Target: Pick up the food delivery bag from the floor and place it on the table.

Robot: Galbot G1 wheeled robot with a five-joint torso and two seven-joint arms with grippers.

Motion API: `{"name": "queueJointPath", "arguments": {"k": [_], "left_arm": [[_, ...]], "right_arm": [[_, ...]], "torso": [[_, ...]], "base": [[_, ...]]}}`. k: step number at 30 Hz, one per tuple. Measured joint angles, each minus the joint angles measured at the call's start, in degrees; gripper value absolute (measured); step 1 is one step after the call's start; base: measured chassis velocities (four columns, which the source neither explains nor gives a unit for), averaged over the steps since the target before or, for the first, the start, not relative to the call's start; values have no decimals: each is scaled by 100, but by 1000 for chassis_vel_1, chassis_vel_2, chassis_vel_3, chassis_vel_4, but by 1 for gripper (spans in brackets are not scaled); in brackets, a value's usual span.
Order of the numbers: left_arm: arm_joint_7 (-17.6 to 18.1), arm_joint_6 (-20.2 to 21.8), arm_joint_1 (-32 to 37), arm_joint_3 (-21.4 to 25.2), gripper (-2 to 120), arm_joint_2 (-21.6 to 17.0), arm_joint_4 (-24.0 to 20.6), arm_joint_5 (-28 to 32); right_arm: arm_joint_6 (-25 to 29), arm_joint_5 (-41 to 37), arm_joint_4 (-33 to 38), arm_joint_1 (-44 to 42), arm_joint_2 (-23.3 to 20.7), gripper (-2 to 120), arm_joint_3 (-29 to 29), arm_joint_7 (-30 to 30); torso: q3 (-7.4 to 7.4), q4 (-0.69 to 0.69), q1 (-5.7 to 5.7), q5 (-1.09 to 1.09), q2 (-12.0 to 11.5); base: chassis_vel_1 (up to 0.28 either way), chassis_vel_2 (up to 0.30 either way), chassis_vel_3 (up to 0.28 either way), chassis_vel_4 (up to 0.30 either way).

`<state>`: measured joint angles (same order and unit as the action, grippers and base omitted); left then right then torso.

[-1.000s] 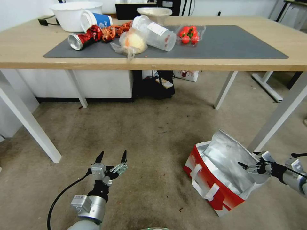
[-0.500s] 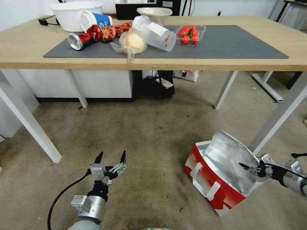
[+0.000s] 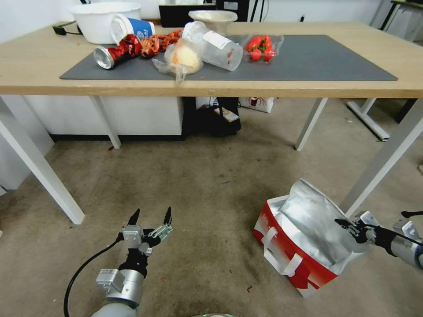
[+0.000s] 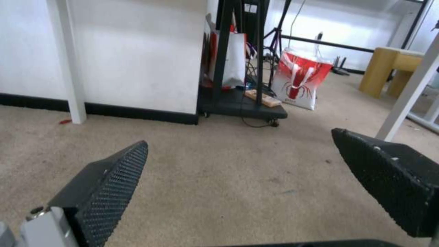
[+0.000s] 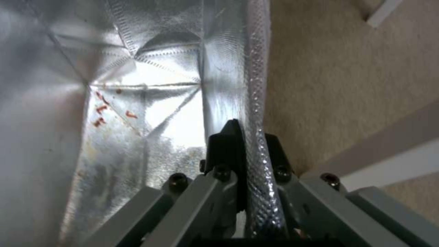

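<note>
The light-wood table (image 3: 308, 90), its dark grey mat (image 3: 317, 61) strewn at the left and middle with a crushed red can (image 3: 116, 50), a clear plastic bag of pale yellow food (image 3: 183, 57) and a tray of cherry tomatoes (image 3: 261, 47), is seen above the stained beige carpet floor (image 3: 198, 176). The food delivery bag (image 3: 299, 246) is pictured on that floor beside a white table leg (image 3: 383, 158), tilted, its silver foil lining (image 5: 137, 85) gaping. The bag's embossed foil rim is pinched between the closed jaws of the right gripper (image 3: 348, 225). The left gripper (image 3: 150, 219) is held low over bare carpet, well apart from the bag, its fingers (image 4: 109, 181) spread wide and nothing between them. The grasp is judged made; the lift and the placing on the table are not yet done.
</note>
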<state>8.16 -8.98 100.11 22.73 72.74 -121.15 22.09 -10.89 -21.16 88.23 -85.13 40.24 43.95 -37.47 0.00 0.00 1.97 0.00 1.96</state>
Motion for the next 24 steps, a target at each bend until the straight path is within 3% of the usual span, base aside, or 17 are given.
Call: {"name": "queueJointPath", "arguments": {"k": [14, 24], "left_arm": [[153, -61, -47, 62, 100, 30, -38, 24], [23, -79, -43, 173, 100, 35, -129, 160]], "right_arm": [[278, -1028, 453, -108, -318, 0, 138, -982], [10, -1656, 719, 3, -746, 0, 233, -2482]], "torso": [[0, 0, 0, -1, 0], [0, 1, 0, 0, 0]], "base": [[0, 0, 0, 0], [0, 0, 0, 0]]}}
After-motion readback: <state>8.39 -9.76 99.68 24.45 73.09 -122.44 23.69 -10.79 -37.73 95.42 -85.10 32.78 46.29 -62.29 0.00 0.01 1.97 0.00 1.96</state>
